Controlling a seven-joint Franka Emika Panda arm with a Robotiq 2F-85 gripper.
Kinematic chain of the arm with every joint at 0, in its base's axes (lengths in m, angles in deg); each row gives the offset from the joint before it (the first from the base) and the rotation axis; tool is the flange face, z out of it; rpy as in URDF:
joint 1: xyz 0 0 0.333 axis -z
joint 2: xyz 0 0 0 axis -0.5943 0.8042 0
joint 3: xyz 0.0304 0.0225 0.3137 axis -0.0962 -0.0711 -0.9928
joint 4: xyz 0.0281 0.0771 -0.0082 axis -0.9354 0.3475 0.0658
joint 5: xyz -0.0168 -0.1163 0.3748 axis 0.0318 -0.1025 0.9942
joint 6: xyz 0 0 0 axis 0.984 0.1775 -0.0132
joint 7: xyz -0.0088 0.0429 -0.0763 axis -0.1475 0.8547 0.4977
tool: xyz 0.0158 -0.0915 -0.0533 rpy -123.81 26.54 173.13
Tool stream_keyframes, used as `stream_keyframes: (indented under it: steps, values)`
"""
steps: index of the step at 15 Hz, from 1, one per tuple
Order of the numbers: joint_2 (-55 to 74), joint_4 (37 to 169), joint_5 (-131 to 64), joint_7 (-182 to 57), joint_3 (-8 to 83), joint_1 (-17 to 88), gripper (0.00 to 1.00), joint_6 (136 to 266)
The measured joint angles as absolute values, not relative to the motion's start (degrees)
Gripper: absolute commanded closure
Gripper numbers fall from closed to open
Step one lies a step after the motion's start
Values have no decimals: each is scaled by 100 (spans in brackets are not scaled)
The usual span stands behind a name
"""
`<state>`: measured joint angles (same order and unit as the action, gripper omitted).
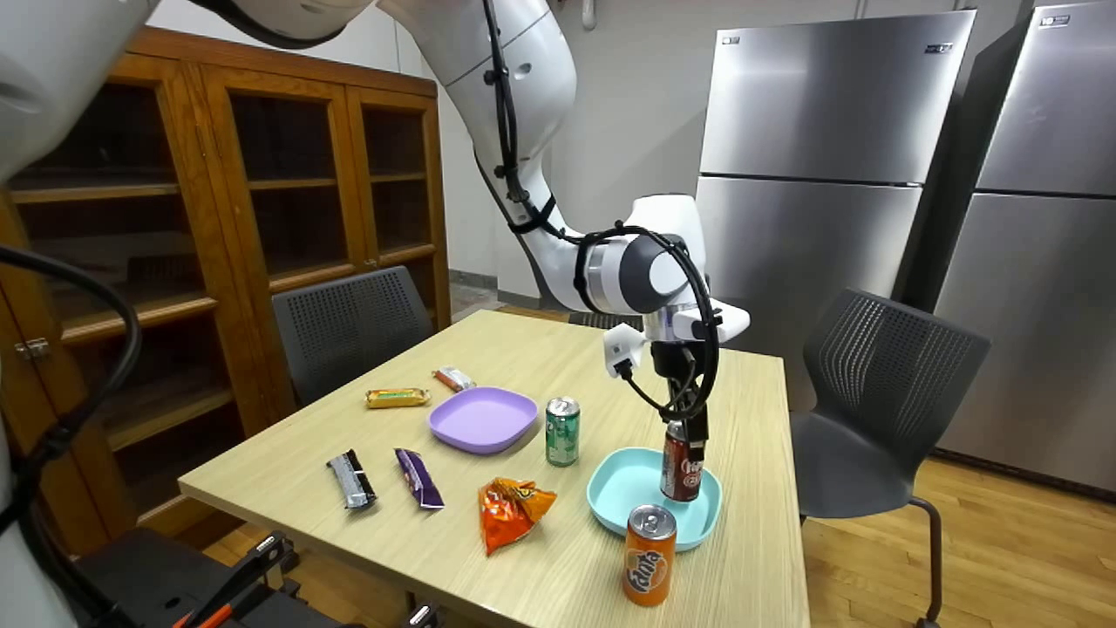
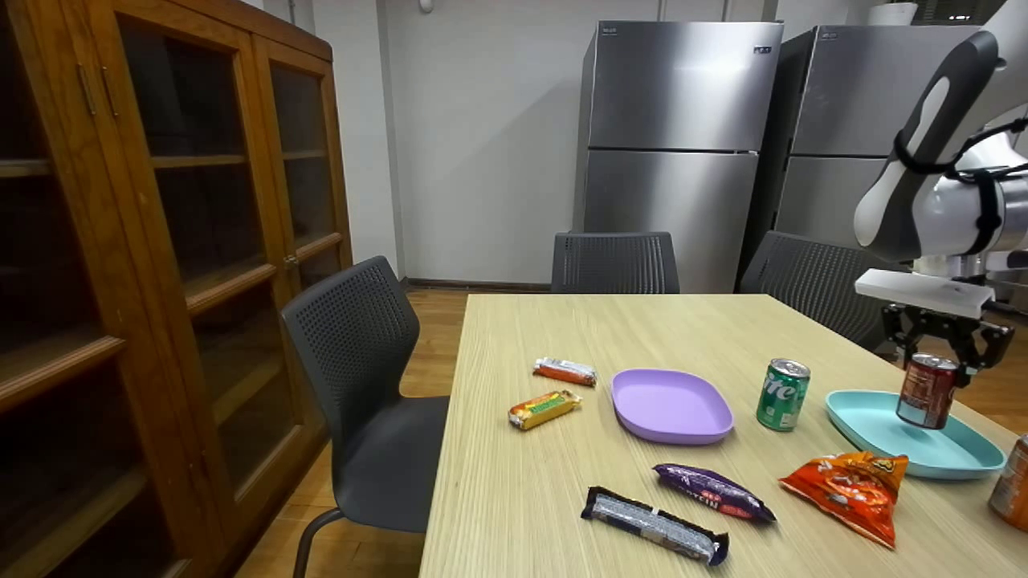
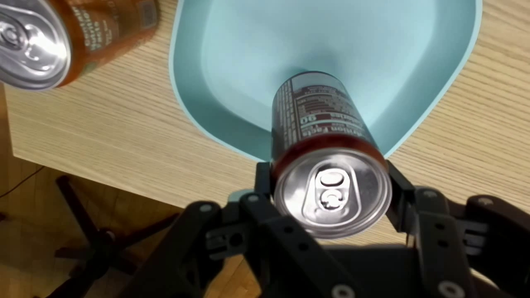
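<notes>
A dark red soda can point(image 3: 323, 107) is pinched by its upper sides between the two black fingers of my gripper point(image 3: 330, 182). In both exterior views the can point(image 1: 682, 471) point(image 2: 926, 393) is over the inside of the teal plate point(image 1: 610, 488) point(image 2: 875, 413), leaning slightly. Whether its base touches the plate I cannot tell. An orange Fanta can point(image 1: 649, 563) point(image 3: 112, 33) stands upright on the table just outside the plate's rim. On the plate's opposite side is a green Sprite can point(image 1: 562, 432) point(image 2: 783, 393), also upright.
An orange chip bag point(image 1: 513, 513) lies near the teal plate. Farther off are a purple plate point(image 2: 673, 405) and several wrapped bars, among them a purple one point(image 2: 715, 491) and a yellow one point(image 2: 544, 409). Dark chairs point(image 1: 881, 401) surround the wooden table point(image 2: 498, 482).
</notes>
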<state>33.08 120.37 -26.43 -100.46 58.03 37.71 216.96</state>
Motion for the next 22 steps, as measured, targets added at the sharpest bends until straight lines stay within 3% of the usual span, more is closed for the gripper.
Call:
stream_keyframes:
  steps: [6,7,10,22]
  values:
    - [3472,11897,-2643,-10083,5803,3796,62,21696]
    - [3497,11875,-2643,-10085,5803,3798,12,21696]
    - [3552,11823,-2643,-10085,5804,3802,1,21692]
    - [2833,11963,-2925,-10060,5848,3774,0,21691]
